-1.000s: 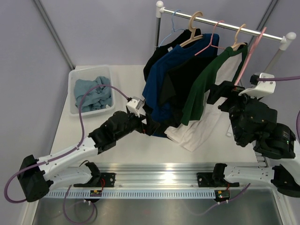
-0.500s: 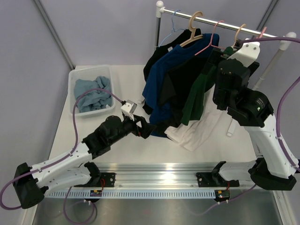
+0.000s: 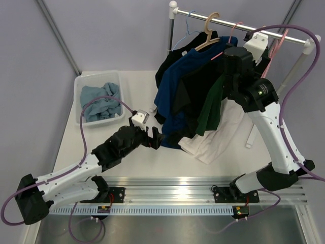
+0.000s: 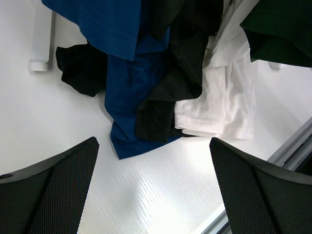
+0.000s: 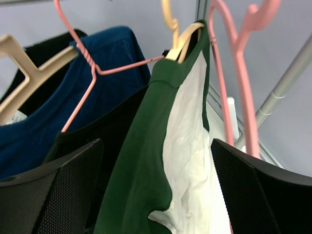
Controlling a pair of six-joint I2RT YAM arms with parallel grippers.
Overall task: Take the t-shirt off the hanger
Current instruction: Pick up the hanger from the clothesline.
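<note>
Grey-lilac walls enclose a white surface with a clothes rail standing at its far right side. Several garments hang crowded together on the rail. The green t-shirt hangs toward the right end on a cream hanger, between a black shirt on its left and a white shirt that shows at its open side and below its hem. Whether the white shirt shares the same hanger cannot be told. A blue shirt hangs further left. The lower edges of the blue, black and white shirts lie bunched on the surface. The right arm reaches up to rail height. The right claw is released, its 2 fingers spread wide on either side of the green t-shirt's shoulder without gripping it. In the right wrist view a pink wire hanger carries the black shirt to the left, and a pink plastic hanger hangs just right of the cream one. The left arm stretches low across the surface. The left claw is likewise released and holds nothing, its fingers pointed at the heaped hems of the blue and black shirts, near them but apart. A clear bin at the far left holds a crumpled light blue cloth.
</note>
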